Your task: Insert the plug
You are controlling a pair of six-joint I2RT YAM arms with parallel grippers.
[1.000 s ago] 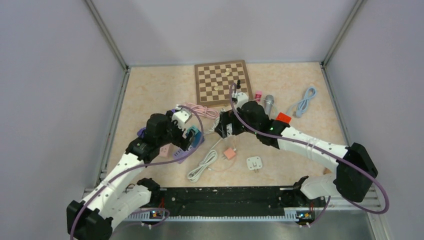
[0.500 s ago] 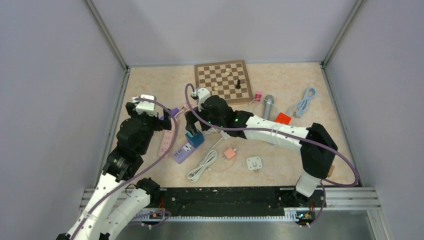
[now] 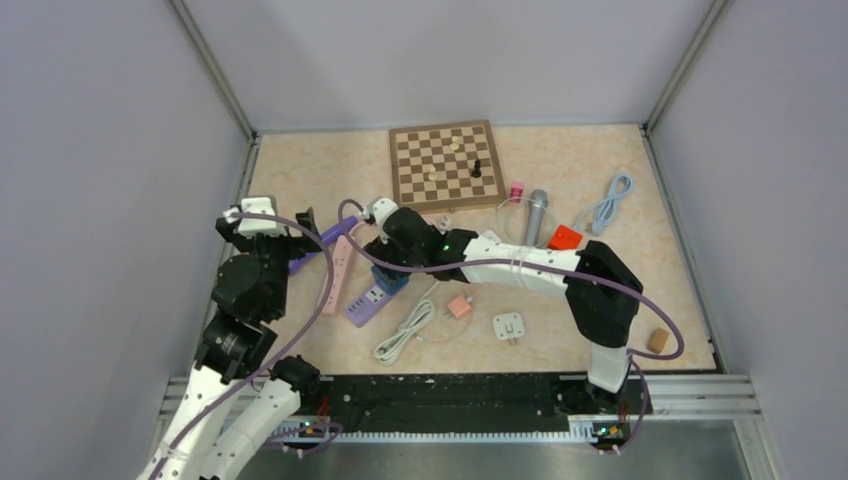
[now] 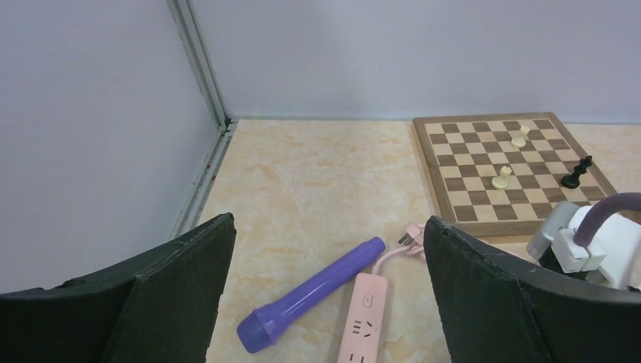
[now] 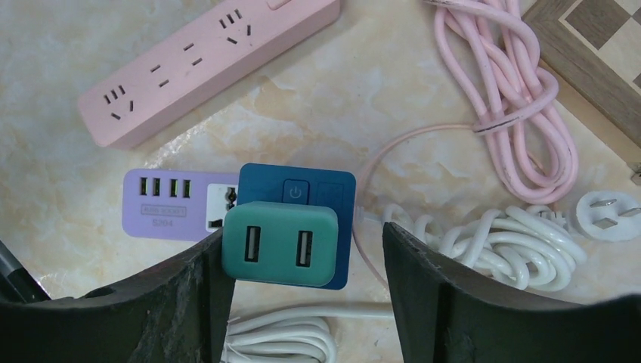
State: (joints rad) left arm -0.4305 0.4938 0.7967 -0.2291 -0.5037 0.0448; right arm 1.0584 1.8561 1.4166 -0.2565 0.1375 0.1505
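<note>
Two power strips (image 5: 204, 68), one teal plug (image 5: 280, 243), one chessboard (image 3: 420, 145), three chess pieces (image 4: 576, 173), one purple cylinder (image 4: 314, 293).

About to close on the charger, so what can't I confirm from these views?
- Right wrist: the teal charger covers its own prongs and whatever is beneath it, so seating is unknown.
- Top external: the right arm hides most of the charger.
- Left wrist: the pink power strip is cut off by the bottom edge.
</note>
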